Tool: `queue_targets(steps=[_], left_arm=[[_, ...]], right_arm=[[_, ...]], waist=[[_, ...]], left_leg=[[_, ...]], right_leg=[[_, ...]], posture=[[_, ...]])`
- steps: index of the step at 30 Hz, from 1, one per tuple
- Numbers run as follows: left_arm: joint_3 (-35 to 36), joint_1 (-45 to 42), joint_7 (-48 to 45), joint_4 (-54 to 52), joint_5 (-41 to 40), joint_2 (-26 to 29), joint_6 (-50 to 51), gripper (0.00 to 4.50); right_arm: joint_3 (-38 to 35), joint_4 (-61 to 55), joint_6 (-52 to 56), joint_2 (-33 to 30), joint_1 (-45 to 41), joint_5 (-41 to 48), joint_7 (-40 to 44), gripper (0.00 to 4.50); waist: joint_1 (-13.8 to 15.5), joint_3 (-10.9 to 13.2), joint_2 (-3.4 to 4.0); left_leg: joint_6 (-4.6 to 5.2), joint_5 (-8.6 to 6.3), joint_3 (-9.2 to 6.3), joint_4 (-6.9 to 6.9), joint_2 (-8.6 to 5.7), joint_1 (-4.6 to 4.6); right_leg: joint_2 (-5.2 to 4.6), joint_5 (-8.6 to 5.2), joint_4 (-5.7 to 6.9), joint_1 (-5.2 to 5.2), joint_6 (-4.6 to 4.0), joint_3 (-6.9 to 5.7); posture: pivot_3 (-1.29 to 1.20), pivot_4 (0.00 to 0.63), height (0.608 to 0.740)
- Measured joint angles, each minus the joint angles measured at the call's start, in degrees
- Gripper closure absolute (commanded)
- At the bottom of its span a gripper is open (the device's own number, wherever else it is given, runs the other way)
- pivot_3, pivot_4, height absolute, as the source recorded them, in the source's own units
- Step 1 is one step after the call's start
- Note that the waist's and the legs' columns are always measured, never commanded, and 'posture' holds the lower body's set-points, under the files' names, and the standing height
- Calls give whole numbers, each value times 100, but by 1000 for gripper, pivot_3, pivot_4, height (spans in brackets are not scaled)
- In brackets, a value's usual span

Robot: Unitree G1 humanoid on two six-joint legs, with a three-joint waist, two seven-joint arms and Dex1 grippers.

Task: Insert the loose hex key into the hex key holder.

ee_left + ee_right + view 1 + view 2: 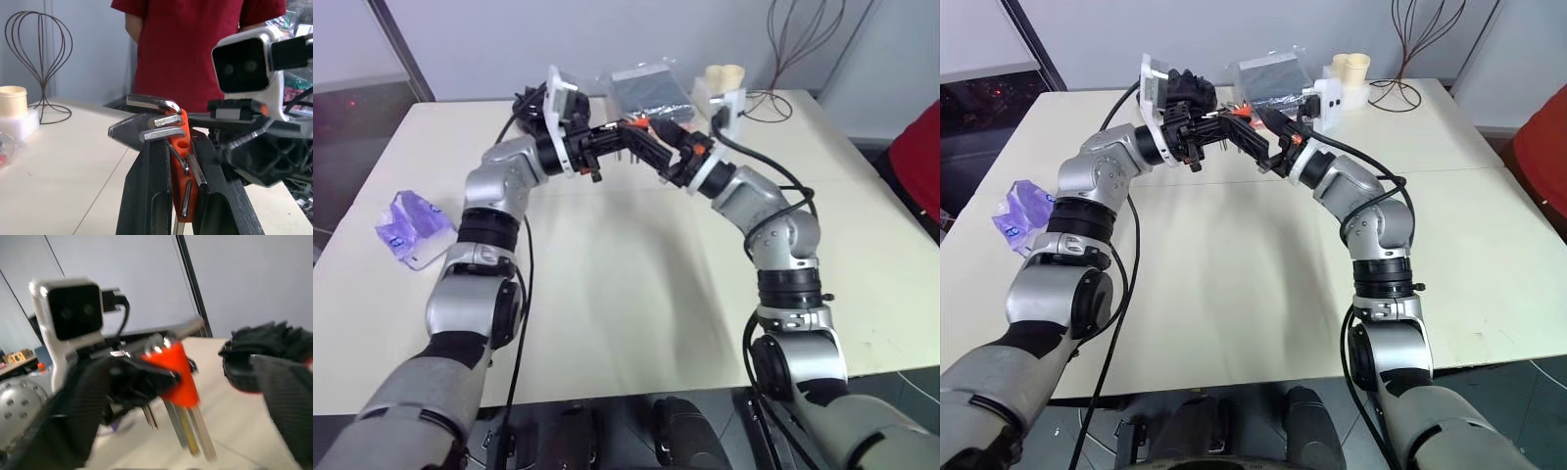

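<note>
Head views: left gripper (1206,132) raised over table (636,274), shut on holder (1240,114); right gripper (1271,135) alongside, parted, empty; packet (411,227) well apart.
Left wrist: holder (183,166) clamped upright between fingers (146,196), keys (161,120) projecting sideways; person behind.
Right wrist: key shafts pointing down.

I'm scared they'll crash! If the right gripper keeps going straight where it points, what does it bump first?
Most likely the orange holder clamped in the left gripper, straight ahead of the open right gripper. Depth is hard to judge.
</note>
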Motion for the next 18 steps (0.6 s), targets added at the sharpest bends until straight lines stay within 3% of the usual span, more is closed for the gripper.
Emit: queue_targets(steps=[9,18], left_arm=[[-64,344,14,-110,65,130,339,4500],[191,1326,650,-789,-539,209,2788,4500]], right_arm=[[6,-1221,393,-1589,1071,-115,477,27],[208,-1962,555,-2037,1457,-102,875,27]], waist=[[85,0,0],[128,2,-4]], left_leg=[[3,-2,7,2,0,1],[3,-2,4,11,5,2]], right_leg=[[5,0,-6,-1,0,0],[10,-1,-6,0,0,0]], posture=[[0,150,740],[0,150,740]])
